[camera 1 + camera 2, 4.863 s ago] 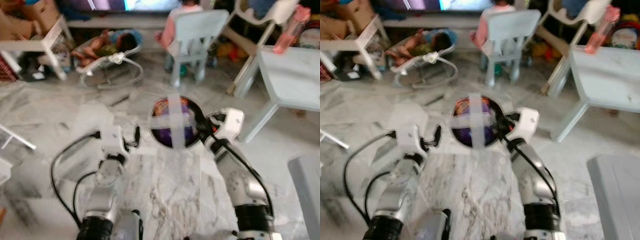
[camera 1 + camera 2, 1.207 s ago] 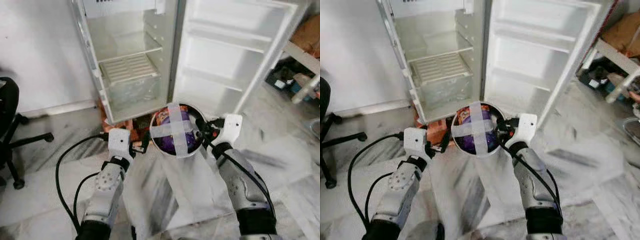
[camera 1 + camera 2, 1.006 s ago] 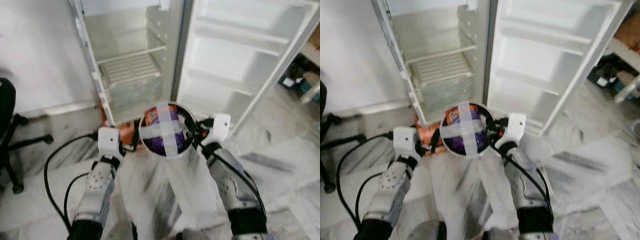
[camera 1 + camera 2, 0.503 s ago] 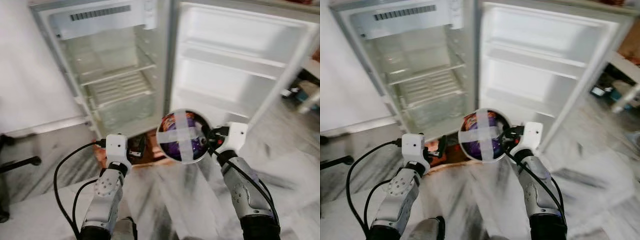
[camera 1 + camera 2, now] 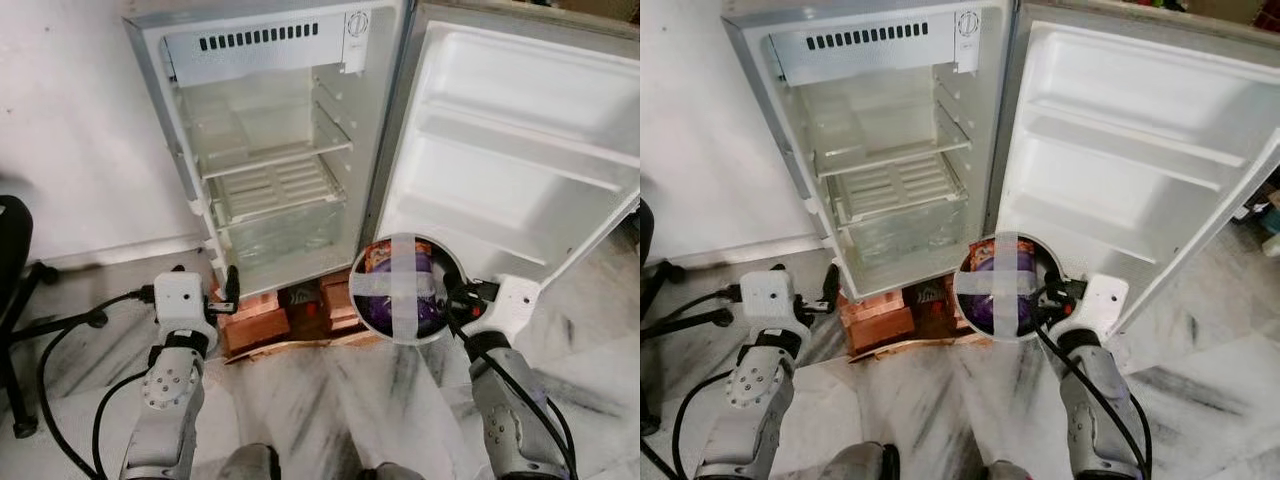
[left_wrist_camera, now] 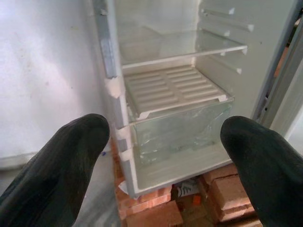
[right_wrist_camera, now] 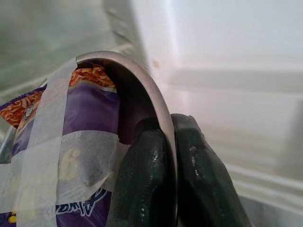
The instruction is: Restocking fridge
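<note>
Bowl (image 5: 405, 290), rigid, light and likely slippery metal taped over a packet, is pinched at its rim by the right gripper (image 7: 163, 142); left gripper (image 6: 161, 142) spread empty.

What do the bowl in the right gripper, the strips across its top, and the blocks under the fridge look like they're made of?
Bowl: likely stainless steel, with a thin, shiny grey rim. Strips: probably masking or paper tape, matte, off-white and slightly see-through, crossed over a purple packet. Blocks: apparently clay bricks, rough and reddish-orange. The right gripper pinches the bowl's rim between its fingers.
</note>
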`<state>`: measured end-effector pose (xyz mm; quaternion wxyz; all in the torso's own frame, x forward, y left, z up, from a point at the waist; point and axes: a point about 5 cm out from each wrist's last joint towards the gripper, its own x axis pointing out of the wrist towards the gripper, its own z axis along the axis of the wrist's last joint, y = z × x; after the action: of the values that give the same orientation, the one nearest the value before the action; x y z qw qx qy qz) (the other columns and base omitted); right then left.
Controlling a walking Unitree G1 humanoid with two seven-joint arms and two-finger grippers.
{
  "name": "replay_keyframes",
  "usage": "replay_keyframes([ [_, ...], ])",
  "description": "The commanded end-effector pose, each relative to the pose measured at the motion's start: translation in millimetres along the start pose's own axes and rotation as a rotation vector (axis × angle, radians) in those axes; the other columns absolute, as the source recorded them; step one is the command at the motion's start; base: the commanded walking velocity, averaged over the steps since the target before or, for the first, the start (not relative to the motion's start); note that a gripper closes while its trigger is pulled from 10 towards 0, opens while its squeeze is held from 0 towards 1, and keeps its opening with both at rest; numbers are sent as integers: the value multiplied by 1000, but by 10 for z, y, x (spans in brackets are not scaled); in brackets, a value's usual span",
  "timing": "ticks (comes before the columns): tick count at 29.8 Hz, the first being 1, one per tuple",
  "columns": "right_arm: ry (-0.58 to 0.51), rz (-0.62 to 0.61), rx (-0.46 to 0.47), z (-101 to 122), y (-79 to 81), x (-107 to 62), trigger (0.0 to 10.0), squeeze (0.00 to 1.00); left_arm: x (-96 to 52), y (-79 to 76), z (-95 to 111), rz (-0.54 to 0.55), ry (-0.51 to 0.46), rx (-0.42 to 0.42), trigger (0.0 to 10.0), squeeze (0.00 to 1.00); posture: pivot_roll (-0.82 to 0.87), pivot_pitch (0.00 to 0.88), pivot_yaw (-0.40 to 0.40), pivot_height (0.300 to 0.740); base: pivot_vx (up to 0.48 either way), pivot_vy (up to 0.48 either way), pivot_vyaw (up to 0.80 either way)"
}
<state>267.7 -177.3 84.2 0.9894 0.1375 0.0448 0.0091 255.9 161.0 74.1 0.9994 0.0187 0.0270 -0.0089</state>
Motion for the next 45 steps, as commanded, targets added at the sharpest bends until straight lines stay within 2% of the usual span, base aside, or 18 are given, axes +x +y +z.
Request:
replay_keyframes([
  [1, -57, 21, 0, 125, 47, 31, 10000, 0, -19, 34, 4, 19, 8, -1, 10000, 0, 104, 83, -24, 740, 0, 0, 731],
  [14, -44, 17, 7, 74, 62, 26, 10000, 0, 5, 33, -7, -13, 20, 9, 10000, 0, 103, 90, -24, 740, 0, 0, 714],
  [21, -27, 8, 8, 29, 41, 45, 10000, 0, 21, 21, -11, -17, 28, 7, 10000, 0, 108, 87, -26, 740, 0, 0, 0],
  [28, -25, 8, 12, 22, 41, 63, 10000, 0, 25, 17, -9, -19, 27, 3, 10000, 0, 111, 84, -26, 740, 247, 0, 0],
  [45, -31, 13, 3, 36, 43, 115, 10000, 0, 34, -30, -13, -33, 27, 2, 10000, 0, 115, 82, -29, 740, 294, 294, 0],
])
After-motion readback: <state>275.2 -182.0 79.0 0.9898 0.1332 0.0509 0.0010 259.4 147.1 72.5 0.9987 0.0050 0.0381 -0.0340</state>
